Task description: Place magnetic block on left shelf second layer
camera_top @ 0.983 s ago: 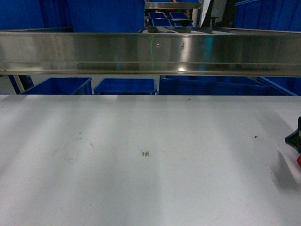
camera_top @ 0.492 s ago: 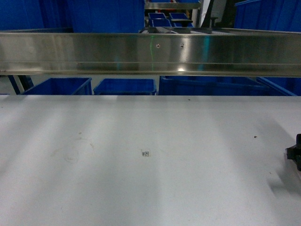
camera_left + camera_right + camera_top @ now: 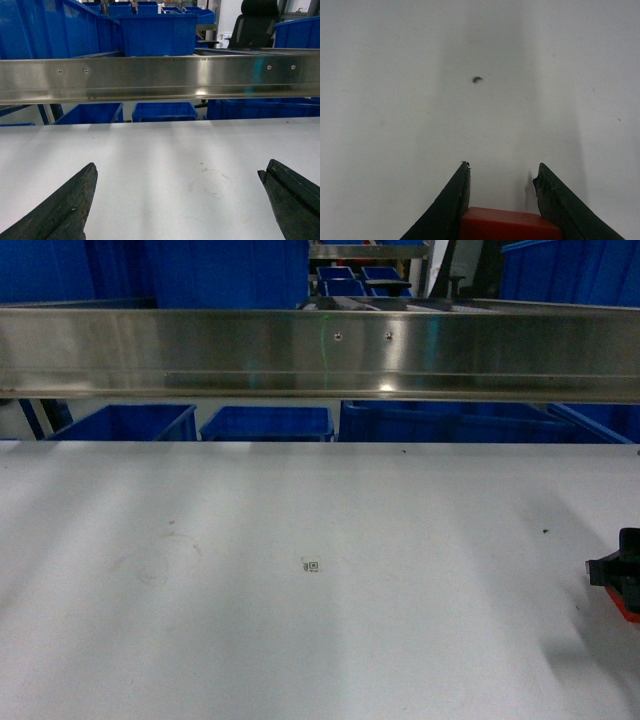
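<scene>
The magnetic block (image 3: 510, 225), a red cube, sits pinched between the two dark fingers of my right gripper (image 3: 502, 172), just above the white tabletop (image 3: 420, 100). From the head camera this gripper (image 3: 612, 572) shows only at the far right edge, with a sliver of the red block (image 3: 627, 608) beneath it. My left gripper (image 3: 177, 169) is open wide over the table, with nothing between its fingers. It does not appear in the head view. The left shelf second layer is out of view.
A long steel rail (image 3: 320, 350) crosses above the table's far edge. Blue bins (image 3: 265, 423) stand behind and below it, with more stacked further back (image 3: 157, 32). A black office chair (image 3: 257, 22) is at the far right. A small printed marker (image 3: 311, 566) lies mid-table.
The right gripper has come a little further leftward into the head view and slightly lower, still holding the red block. The table and rail look the same.
</scene>
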You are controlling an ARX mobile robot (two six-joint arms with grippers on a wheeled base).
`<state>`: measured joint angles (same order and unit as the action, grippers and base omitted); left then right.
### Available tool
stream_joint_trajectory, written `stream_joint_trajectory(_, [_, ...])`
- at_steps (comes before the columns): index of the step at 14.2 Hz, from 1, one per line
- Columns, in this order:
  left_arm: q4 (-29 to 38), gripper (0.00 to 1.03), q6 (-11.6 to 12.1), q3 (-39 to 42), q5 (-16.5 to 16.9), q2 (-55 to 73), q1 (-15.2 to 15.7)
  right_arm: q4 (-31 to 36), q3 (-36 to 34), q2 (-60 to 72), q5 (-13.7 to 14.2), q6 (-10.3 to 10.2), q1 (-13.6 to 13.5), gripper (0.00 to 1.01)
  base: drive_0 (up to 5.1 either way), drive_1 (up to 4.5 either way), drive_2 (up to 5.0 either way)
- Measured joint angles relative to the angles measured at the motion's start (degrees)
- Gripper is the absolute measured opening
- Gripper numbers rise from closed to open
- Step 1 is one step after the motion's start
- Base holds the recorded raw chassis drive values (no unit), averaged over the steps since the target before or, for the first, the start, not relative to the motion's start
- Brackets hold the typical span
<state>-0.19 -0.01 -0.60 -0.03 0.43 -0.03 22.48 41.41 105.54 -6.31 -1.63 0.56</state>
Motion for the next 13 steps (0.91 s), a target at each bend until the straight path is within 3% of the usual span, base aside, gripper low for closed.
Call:
stream_joint_trajectory(4, [0.0,0.98,0.0,0.0,0.0,0.0,0.0,0.3,-7.4,-25.9,0.7,-1.3,-3.2,0.33,0.0,0.00,0.0])
stream_joint_trajectory(5, [0.0,0.98,0.0,0.0,0.0,0.0,0.0,-0.2,-11.0,-32.7,1.9,-0.4,-3.9,0.33,0.0,0.00,0.0])
stream_joint_trajectory(7, [0.0,0.98,0.0,0.0,0.0,0.0,0.0,-6.0,-16.9,-45.4,1.5,0.6,-3.8,0.33,0.0,0.00,0.0])
stream_joint_trajectory(9, [0.0,0.98,0.0,0.0,0.0,0.0,0.0,-8.9,-17.0,-54.6,1.2,0.6,-3.4,0.33,0.0,0.00,0.0])
stream_joint_trajectory(13, [0.0,0.98,0.0,0.0,0.0,0.0,0.0,-11.5,-15.8,-54.9,-0.7,-0.5,-1.9,0.33,0.0,0.00,0.0])
